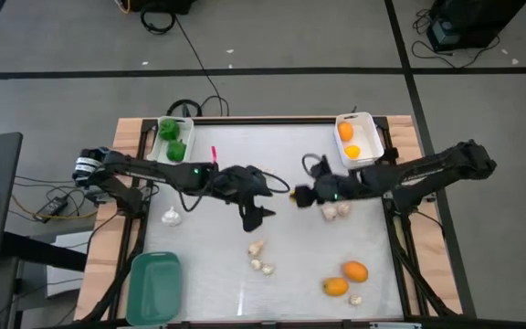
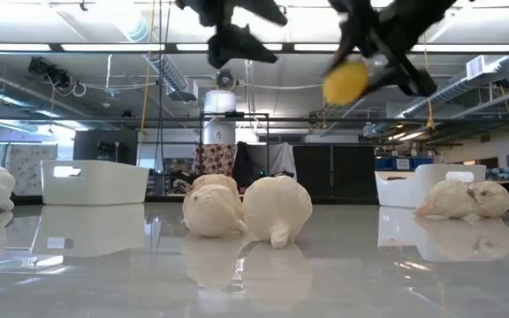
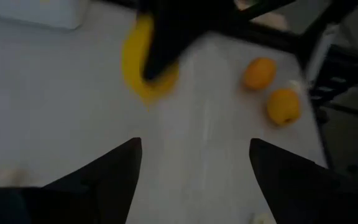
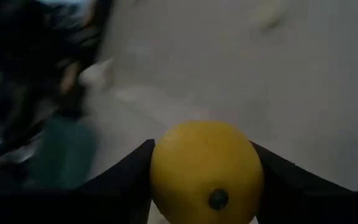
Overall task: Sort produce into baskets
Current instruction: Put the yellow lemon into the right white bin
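- Writing, brands, labels: none legible on any bin, arm or piece of produce.
- Hard to make out: the yellow fruit (image 4: 207,173) is almost hidden under the right arm in the high view; the left wrist view shows it only as a blurred yellow shape behind a dark finger.
- Right gripper (image 4: 205,168): above the table's middle, fingers pinching the yellow fruit from both sides; in the low view the fruit hangs clear of the tabletop.
- Left gripper (image 3: 194,177): just beside the right one over the table's middle, fingers spread, nothing between them.
- White bin, right rear corner (image 1: 369,137): holds two orange-yellow fruits.
- White bin, left rear corner (image 1: 164,144): holds green peppers (image 1: 175,139).
- Teal bin (image 1: 153,287): front left, close to the picture's edge.
- Two orange fruits (image 1: 346,279): on the table, front right, near each other.
- Whitish garlic bulbs (image 1: 258,257): scattered; two lie under the right gripper, one at the left side.
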Controlling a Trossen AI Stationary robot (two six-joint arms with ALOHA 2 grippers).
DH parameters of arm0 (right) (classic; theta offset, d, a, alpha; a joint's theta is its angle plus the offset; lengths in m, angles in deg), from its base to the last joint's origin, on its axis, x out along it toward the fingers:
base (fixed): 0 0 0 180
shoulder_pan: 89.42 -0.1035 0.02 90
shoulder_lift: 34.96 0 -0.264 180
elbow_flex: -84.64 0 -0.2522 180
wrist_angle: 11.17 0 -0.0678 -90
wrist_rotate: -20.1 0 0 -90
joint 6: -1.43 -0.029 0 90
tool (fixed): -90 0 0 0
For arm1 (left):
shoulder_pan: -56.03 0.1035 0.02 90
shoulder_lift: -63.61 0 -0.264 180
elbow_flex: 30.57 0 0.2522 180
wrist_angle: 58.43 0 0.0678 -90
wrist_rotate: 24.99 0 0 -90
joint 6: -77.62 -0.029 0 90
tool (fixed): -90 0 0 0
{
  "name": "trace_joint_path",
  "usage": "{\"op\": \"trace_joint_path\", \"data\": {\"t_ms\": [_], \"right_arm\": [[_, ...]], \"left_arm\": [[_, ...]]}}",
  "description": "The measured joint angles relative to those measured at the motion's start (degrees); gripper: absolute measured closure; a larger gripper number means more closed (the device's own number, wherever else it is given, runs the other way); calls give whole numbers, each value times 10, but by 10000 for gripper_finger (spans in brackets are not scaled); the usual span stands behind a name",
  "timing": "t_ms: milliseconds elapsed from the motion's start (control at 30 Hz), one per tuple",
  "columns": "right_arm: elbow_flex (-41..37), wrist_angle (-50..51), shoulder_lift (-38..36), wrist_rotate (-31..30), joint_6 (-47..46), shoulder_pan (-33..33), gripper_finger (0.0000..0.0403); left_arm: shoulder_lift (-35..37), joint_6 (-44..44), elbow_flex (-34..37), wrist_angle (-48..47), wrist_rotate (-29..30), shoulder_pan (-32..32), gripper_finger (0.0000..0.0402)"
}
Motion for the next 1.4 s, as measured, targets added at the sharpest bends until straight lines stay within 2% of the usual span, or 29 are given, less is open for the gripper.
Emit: {"op": "trace_joint_path", "data": {"t_ms": [167,367,600,833,1000,1233,1400], "right_arm": [[0,100,-34,-2,54,121,182],[0,196,-41,-9,123,275,181],[0,273,-17,-29,132,420,180],[0,273,2,-96,146,468,156],[0,272,4,-107,156,488,124],[0,270,4,-38,181,498,102],[0,252,3,13,220,459,105]], "left_arm": [[20,-27,0,-42,7,25,118],[20,-45,1,-66,-9,52,140],[22,-43,61,-51,-15,66,151],[22,-23,120,-50,-10,68,152],[22,-42,129,-39,6,69,152],[22,-87,130,18,30,69,152],[22,-106,130,79,10,69,152]]}}
